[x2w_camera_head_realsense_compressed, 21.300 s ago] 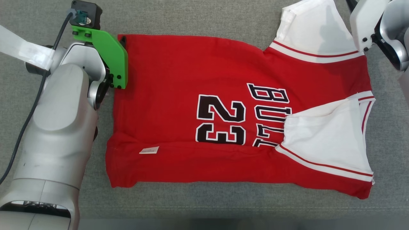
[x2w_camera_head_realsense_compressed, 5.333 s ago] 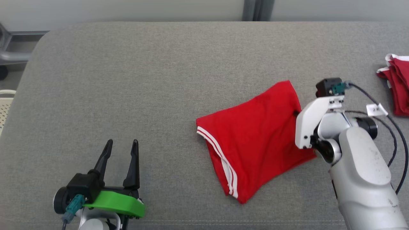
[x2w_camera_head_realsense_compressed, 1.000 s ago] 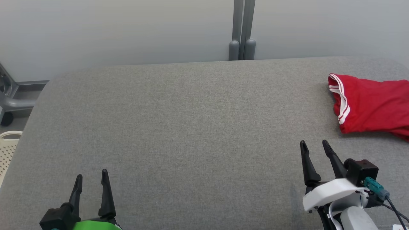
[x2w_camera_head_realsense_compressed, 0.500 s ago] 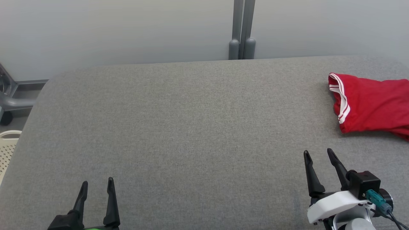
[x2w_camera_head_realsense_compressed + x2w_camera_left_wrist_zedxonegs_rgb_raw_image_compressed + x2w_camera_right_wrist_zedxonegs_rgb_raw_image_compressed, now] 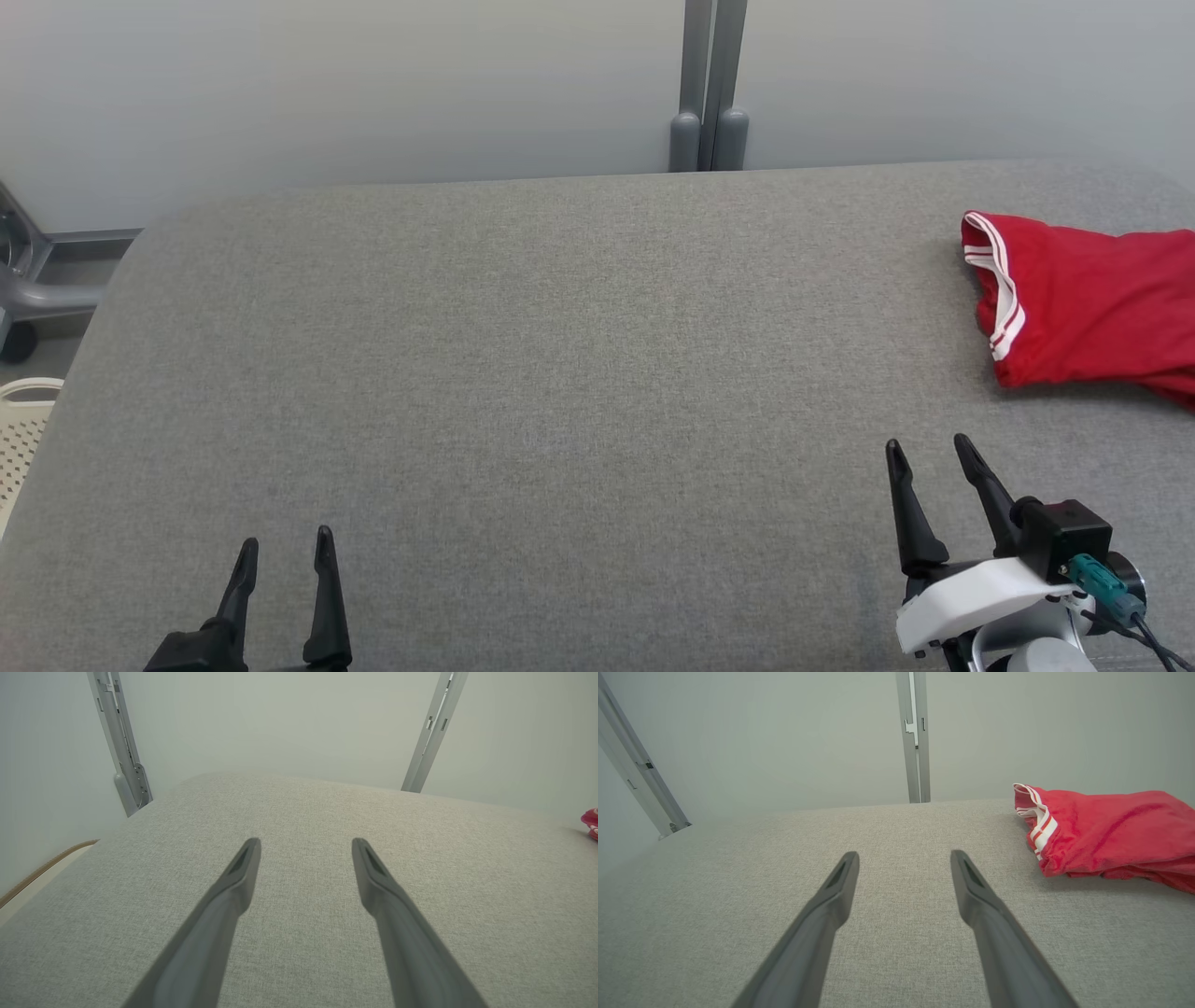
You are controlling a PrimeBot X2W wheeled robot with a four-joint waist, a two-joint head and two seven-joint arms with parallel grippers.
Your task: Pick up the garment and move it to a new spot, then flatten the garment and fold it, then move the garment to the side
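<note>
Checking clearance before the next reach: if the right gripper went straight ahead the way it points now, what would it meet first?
Likely just bare grey cushion; the right gripper aims left of the folded red garment, though depth is unclear.

This looks like a robotics test room, not a home. A broad grey fabric-covered table with rounded corners [image 5: 560, 373] fills the middle of the head view. It is backed by plain pale partition walls [image 5: 327, 93] joined by a grey metal upright post [image 5: 708, 84] at top centre. At the left edge are a grey tubular metal frame [image 5: 51, 299] and a cream perforated plastic basket [image 5: 23, 425]. A red folded garment with white-striped trim [image 5: 1083, 308] lies at the right edge.
</note>
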